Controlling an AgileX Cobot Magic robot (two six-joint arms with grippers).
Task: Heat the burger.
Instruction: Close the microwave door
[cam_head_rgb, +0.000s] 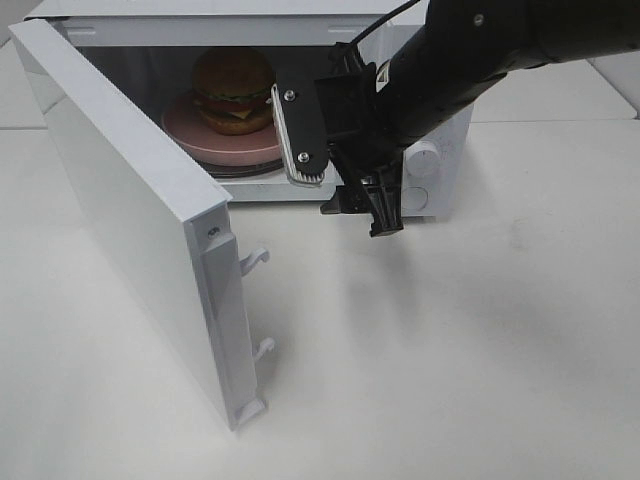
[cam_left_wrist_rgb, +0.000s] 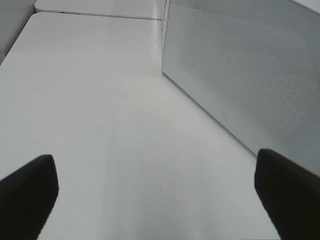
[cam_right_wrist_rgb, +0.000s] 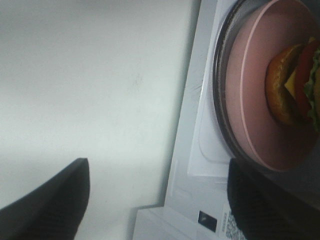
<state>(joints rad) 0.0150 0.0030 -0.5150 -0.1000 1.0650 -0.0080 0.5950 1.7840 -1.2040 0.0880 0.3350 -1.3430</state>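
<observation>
**Burger in the open microwave, both my grippers spread wide**

The burger (cam_head_rgb: 233, 88) stands upright on a pink plate (cam_head_rgb: 200, 137) inside the microwave (cam_head_rgb: 436, 158), around the middle of the cavity. The plate rests on the dark glass turntable (cam_right_wrist_rgb: 223, 65). The door (cam_head_rgb: 130, 220) is swung out to the near left over the white table (cam_head_rgb: 460, 350). My right gripper (cam_head_rgb: 345, 195) hangs just in front of the right part of the opening, above the table. Its fingers (cam_right_wrist_rgb: 50, 200) are apart, and it is near the plate but clear of it and of the burger. My left gripper (cam_left_wrist_rgb: 155, 165) sits low over the table, fingers wide apart, beside the door's meshed panel.
</observation>
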